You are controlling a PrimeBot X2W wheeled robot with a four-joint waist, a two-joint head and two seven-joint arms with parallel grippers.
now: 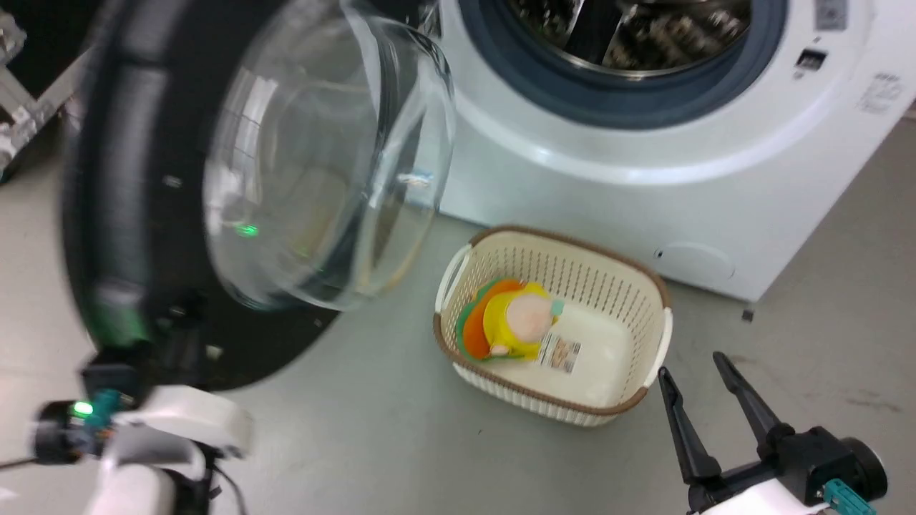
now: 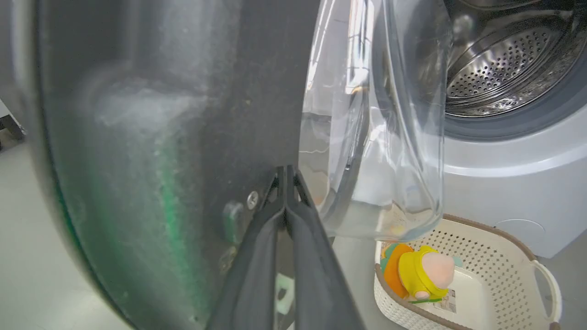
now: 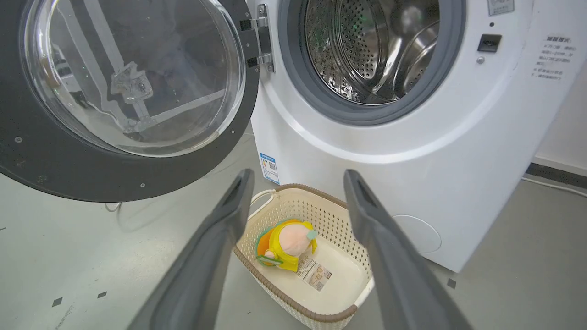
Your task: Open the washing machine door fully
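Black-rimmed washing machine door point(image 2: 183, 114), closed left tool point(image 2: 285, 173) against rim

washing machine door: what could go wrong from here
The left gripper touches the washing machine door only with the tips of its shut fingers, on the smooth black rim. They might slide off toward the glass bowl. Pushing too far could strain the hinge.

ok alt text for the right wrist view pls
The door stands wide open, left of the white washing machine and its steel drum. Between the open right gripper's fingers, a basket on the floor holds a yellow toy.
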